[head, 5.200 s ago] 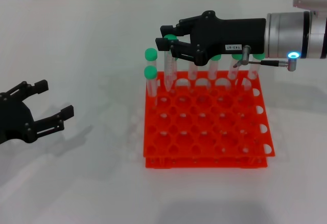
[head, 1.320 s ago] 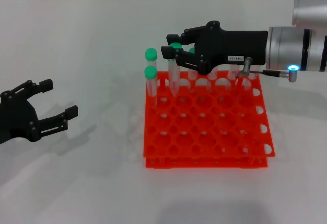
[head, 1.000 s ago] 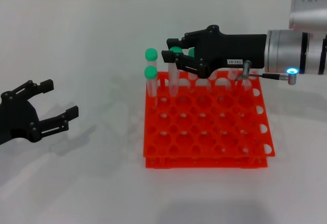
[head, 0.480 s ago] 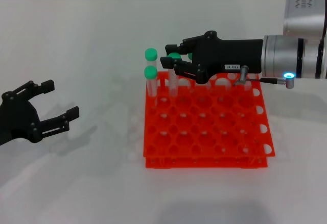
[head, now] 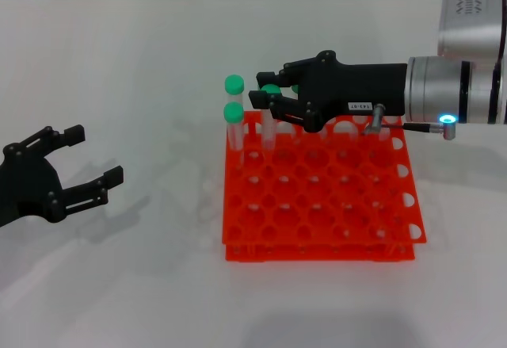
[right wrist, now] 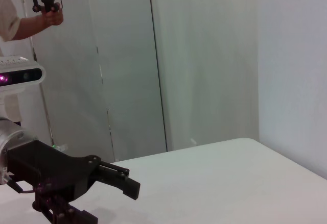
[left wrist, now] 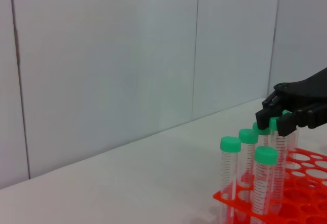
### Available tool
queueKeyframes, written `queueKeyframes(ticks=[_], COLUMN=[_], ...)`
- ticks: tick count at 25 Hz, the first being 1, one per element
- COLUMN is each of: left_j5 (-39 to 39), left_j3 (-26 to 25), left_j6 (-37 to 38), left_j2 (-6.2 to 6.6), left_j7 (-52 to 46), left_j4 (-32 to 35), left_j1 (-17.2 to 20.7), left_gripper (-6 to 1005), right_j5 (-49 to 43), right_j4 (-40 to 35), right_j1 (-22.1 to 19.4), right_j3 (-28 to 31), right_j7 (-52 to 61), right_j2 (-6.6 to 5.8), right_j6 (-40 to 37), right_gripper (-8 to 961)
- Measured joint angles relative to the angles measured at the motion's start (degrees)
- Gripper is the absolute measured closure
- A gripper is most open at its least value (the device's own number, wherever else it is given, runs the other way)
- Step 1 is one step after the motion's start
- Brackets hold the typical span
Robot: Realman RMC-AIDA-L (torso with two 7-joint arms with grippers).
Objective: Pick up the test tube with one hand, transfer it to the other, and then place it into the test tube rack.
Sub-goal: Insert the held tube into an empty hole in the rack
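Note:
The orange-red test tube rack [head: 317,250] stands mid-table. My right gripper [head: 261,86], black with a small white label, reaches over the rack's back row. It is shut on the green cap of a test tube [head: 271,91], which stands upright with its lower end in a hole in the second row from the back. The left wrist view shows the same grip [left wrist: 278,122] on that tube [left wrist: 280,147] in the rack [left wrist: 301,196]. My left gripper [head: 95,154] is open and empty low at the table's left; it also shows in the right wrist view [right wrist: 104,198].
Two more green-capped tubes [head: 233,84] [head: 233,112] stand at the rack's back left corner. Others in the back row are mostly hidden behind my right gripper. A person's hand holds a device [right wrist: 43,2] in the background.
My right gripper has moved down a little with the tube, sinking it into the second-row hole. My left gripper has stayed where it was.

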Motion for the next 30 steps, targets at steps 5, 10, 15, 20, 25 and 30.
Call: queueKeyframes(ticks=[5, 10, 15, 20, 25, 30], left_j5=[0.00, -0.01, -0.01, -0.01, -0.01, -0.01], left_j3=[0.00, 0.00, -0.10, -0.16, -0.25, -0.27], left_j6=[0.00, 0.00, 0.00, 0.00, 0.00, 0.00], left_j2=[0.00, 0.02, 0.08, 0.10, 0.09, 0.09], left_j7=[0.00, 0.07, 0.09, 0.09, 0.09, 0.09], left_j4=[-0.03, -0.31, -0.42, -0.42, -0.42, -0.42], left_j1=[0.00, -0.02, -0.13, -0.41, -0.54, -0.62], left_gripper=[105, 104, 104, 104, 104, 104], right_j5=[0.00, -0.01, -0.01, -0.01, -0.01, -0.01], right_j4=[0.00, -0.01, -0.31, -0.45, -0.13, -0.27], right_j1=[0.11, 0.29, 0.34, 0.49, 0.89, 0.91], right_j3=[-0.09, -1.14, -1.85, -1.98, -2.03, -2.20], right_j7=[0.00, 0.00, 0.02, 0.05, 0.03, 0.01], right_j2=[0.00, 0.00, 0.00, 0.00, 0.00, 0.00], right_j6=[0.08, 0.87, 1.10, 1.30, 1.38, 1.74], right_gripper=[703, 703, 703, 703, 703, 703])
